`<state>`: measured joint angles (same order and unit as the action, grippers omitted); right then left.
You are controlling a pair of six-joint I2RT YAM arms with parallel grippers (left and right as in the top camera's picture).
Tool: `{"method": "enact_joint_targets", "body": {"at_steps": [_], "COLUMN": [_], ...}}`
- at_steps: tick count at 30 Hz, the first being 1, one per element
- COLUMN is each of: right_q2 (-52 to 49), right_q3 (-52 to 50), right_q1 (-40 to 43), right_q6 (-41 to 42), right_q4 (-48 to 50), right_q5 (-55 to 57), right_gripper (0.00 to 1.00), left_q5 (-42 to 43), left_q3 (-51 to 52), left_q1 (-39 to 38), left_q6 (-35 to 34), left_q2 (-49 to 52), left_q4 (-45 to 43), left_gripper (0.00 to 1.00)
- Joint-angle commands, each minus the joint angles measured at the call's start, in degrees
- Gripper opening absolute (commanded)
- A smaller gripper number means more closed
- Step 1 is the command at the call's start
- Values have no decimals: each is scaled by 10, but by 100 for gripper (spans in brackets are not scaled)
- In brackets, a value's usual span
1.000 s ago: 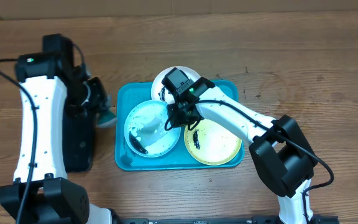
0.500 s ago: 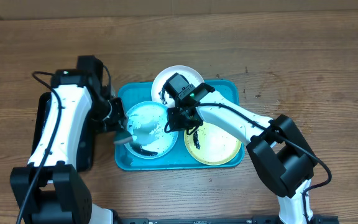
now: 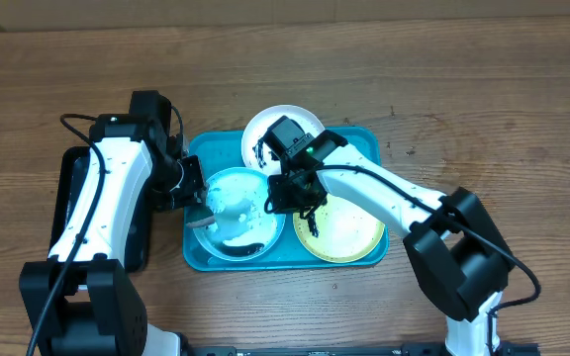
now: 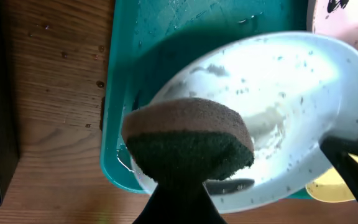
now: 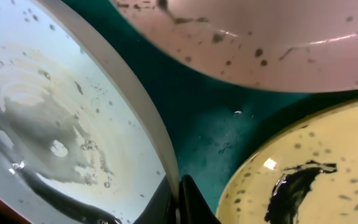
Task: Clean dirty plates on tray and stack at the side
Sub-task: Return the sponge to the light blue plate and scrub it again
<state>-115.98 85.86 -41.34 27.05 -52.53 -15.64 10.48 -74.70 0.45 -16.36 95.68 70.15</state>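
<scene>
Wooden table (image 3: 483, 89), tray (image 3: 206, 148) with smeared plates (image 3: 349, 225)

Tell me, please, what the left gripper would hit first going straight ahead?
Probably the light blue plate: the sponge held by the left gripper faces its wet inside, though depth is unclear.

Left arm (image 3: 92, 213): white link runs from the base at the near-left edge up the left side, then folds at the elbow. The black wrist turns inward and down. Left gripper (image 3: 198, 213) points down toward the tabletop, jaws clamped on a sponge (image 4: 188, 146); dark fingers show just under it in the wrist view.

Right arm (image 3: 384, 193): base at near right, white link reaching diagonally up and left toward centre, wrist bent downward. Right gripper (image 3: 277, 193) low, jaws closed thin on the rim of the light blue plate (image 3: 236, 198).

The two grippers are near each other but apart.
</scene>
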Motion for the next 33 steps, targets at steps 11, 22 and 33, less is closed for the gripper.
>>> {"method": "enact_joint_targets", "body": {"at_steps": [11, 22, 33], "right_q2": [-37, -50, -50], "right_q3": [-4, -4, -4], "right_q1": [-11, -3, 5], "right_q6": [17, 32, 34], "right_q4": [9, 8, 28], "right_q5": [-42, 24, 56], "right_gripper": [4, 4, 4], "left_q5": [1, 27, 25], "left_q3": [2, 4, 9], "left_q1": [-2, -4, -44], "left_q6": [-3, 23, 23], "left_q2": [-2, -2, -2], "left_q4": [0, 3, -13], "left_gripper": [4, 4, 4]}}
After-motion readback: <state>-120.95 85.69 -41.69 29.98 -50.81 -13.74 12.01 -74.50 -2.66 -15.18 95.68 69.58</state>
